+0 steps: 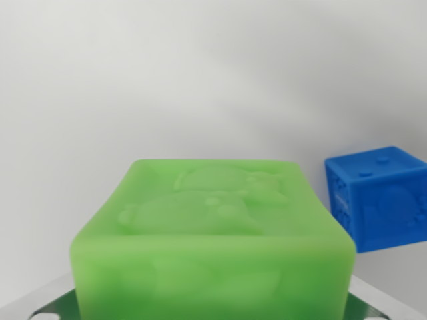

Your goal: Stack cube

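A green cube (212, 233) with a raised figure on its top face fills the lower middle of the wrist view, very close and slightly blurred. Grey metal parts of my gripper (211, 303) show at the bottom left and bottom right corners, flanking the cube, so the gripper looks shut on it. The fingertips themselves are hidden behind the cube. A blue cube (379, 199) with embossed faces rests on the white surface at the wrist view's right, farther away and apart from the green one.
A plain white surface (200, 80) and backdrop take up the remainder of the view. Nothing else stands on it.
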You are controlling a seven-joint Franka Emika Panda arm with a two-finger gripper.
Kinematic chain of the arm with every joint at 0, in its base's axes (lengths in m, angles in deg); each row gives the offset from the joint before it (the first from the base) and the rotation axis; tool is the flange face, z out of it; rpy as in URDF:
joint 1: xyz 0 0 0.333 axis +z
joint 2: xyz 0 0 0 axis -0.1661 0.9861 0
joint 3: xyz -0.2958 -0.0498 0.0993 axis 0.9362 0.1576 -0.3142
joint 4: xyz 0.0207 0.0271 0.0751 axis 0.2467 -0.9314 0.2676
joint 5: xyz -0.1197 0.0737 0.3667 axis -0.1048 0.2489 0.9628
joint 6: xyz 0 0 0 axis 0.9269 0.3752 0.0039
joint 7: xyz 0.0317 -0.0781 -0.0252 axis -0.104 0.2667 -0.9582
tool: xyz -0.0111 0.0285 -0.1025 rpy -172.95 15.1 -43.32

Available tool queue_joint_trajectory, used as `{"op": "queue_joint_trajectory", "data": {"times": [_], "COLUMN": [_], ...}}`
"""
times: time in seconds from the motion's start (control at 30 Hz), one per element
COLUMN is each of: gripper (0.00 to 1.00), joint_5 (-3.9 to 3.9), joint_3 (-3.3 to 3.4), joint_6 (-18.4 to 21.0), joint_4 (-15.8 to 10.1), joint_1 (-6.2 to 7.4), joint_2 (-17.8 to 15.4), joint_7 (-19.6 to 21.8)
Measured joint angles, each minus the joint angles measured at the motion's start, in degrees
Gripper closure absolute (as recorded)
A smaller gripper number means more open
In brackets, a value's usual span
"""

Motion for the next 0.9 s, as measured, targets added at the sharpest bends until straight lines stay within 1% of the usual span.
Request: {"op": "queue_joint_trajectory", "data": {"times": [0.9], "gripper": [1.00], "joint_5": [0.01], "joint_3": [0.11], "joint_6": [2.5], "joint_4": [4.5], "joint_1": [-4.77], "joint_2": [2.0], "joint_7": [-10.9]}}
